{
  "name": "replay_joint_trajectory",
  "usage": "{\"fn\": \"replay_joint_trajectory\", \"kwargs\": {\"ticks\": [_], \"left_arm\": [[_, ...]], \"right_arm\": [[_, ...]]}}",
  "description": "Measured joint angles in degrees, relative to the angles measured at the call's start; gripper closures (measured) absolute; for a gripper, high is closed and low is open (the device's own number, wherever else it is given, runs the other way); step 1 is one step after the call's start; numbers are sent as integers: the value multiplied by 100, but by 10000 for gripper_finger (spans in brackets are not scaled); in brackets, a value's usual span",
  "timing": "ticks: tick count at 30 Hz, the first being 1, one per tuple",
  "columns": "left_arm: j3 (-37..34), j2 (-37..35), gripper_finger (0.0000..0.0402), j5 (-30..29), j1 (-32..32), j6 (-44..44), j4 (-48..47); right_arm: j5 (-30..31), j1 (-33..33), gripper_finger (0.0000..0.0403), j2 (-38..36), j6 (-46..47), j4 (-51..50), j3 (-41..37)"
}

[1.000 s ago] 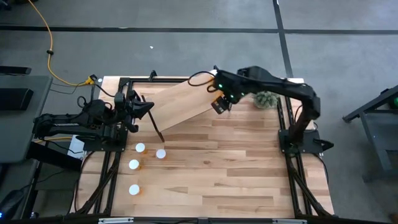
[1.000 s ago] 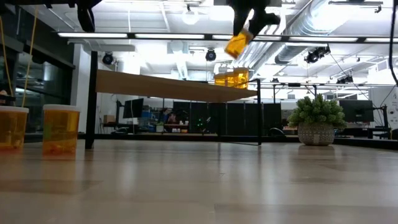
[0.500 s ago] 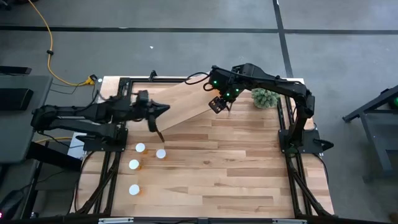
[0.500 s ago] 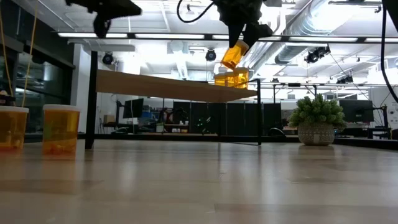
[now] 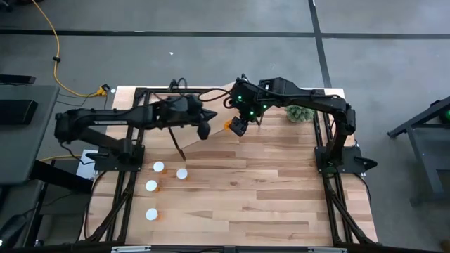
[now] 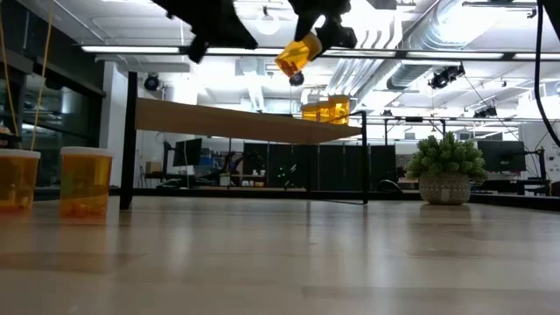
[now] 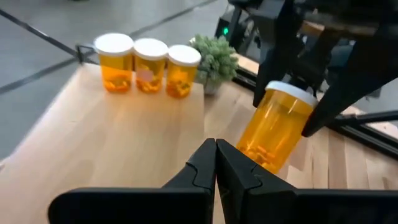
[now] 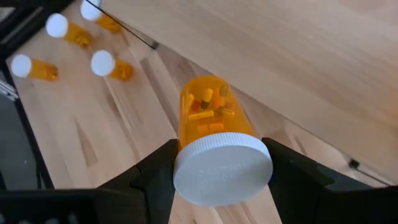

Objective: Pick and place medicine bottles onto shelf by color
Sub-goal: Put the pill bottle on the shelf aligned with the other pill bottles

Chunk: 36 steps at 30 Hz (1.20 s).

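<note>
Carried bottle (image 8: 214,134): orange, white cap, pinched at the cap by the right end effector (image 5: 239,125), hanging tilted above the shelf's (image 5: 211,116) near edge. Over the last second it has travelled from the shelf's right part toward the middle. Three bottles (image 7: 149,65) already stand in a row on the shelf beside the plant (image 7: 214,59). Left end effector (image 7: 216,165), pressed together and empty, has swung in over the shelf, close to the carried bottle; possibly a handover, hard to say. Four bottles (image 5: 156,186) wait on the counter (image 5: 267,190).
</note>
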Motion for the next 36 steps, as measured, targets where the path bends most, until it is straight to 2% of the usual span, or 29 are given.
{"fn": "replay_joint_trajectory", "kwargs": {"ticks": [11,29,33,36], "left_arm": [[234,697,402,311,19,-5,625],[234,973,402,291,21,-45,611],[232,763,402,258,108,195,14],[232,432,402,149,288,195,-574]], "right_arm": [[374,-20,199,0,-44,281,0],[564,-37,199,-1,-122,674,0],[664,-100,199,-2,-193,691,0],[1096,-161,199,-2,-256,696,0]]}}
